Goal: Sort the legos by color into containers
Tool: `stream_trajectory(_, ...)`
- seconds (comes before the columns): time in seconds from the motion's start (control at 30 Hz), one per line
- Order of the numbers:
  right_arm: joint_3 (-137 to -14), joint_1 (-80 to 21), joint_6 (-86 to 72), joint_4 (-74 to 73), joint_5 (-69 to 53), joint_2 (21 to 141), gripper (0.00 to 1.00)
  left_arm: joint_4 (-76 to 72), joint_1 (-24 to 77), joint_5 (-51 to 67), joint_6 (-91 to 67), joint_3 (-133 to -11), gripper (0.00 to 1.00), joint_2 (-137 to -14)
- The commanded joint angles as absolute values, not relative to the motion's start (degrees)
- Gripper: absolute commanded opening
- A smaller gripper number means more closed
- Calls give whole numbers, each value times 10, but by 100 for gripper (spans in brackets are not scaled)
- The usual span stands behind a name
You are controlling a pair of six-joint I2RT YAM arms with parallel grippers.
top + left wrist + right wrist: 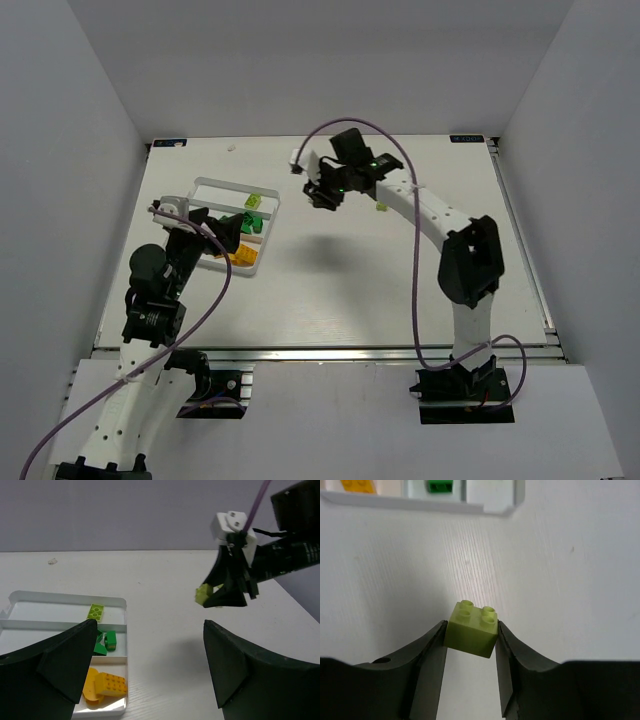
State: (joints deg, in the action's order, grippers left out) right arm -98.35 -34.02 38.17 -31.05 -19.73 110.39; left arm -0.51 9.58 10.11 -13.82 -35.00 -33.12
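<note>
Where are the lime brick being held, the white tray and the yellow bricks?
lime brick (471, 632): right wrist view, on its front face.
tray (65, 596): left wrist view, on its far rim.
yellow bricks (109, 684): left wrist view, on the studded top of one brick.

Both arms are built the same. Left arm (152, 300): white links, black round joint housings. Right arm (430, 208): white tubes with a bulky black elbow block (470, 262).

A purple cable (414, 290) loops along the right arm, and I see a second purple cable (215, 300) along the left. Each runs down towards its black base mount (467, 385).

On the right wrist I see two small green lights (372, 165) and a white connector block (231, 524) where the cable enters.

Left end effector (149, 625): matt black, broad wedge-shaped fingers (240, 670).

Right end effector (470, 635): same black, with smooth curved inner faces. One finger has a small round hole (380, 660).
</note>
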Motion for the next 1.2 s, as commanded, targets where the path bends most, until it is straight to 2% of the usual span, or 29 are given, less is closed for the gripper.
stream_trajectory(0.0,-1110,-384,428,-351,-224,1194,0,-13,98,91,-119,-347,95,-316)
stream_trajectory(0.23,-1245,-433,349,-210,-180,1318,0,-19,87,69,-105,-339,96,-303)
stream_trajectory(0.57,-1222,-447,260,-7,-170,1393,1,-22,87,96,-105,-342,95,-314)
stream_trajectory(0.9,-1223,-449,262,66,-148,1441,31,-28,87,112,-111,-340,95,-309)
stream_trajectory(0.97,-1230,-449,260,64,-144,1450,34,-29,87,114,-112,-340,95,-308)
stream_trajectory(1.0,-1233,-447,260,65,-142,1450,40,-29,87,113,-112,-340,95,-308)
stream_trajectory(1.07,-1233,-447,262,65,-139,1448,44,-29,87,115,-113,-340,95,-308)
stream_trajectory(1.1,-1231,-447,262,66,-139,1446,49,-30,87,115,-113,-340,95,-305)
stream_trajectory(1.17,-1232,-447,258,66,-139,1438,52,-33,87,118,-113,-338,95,-305)
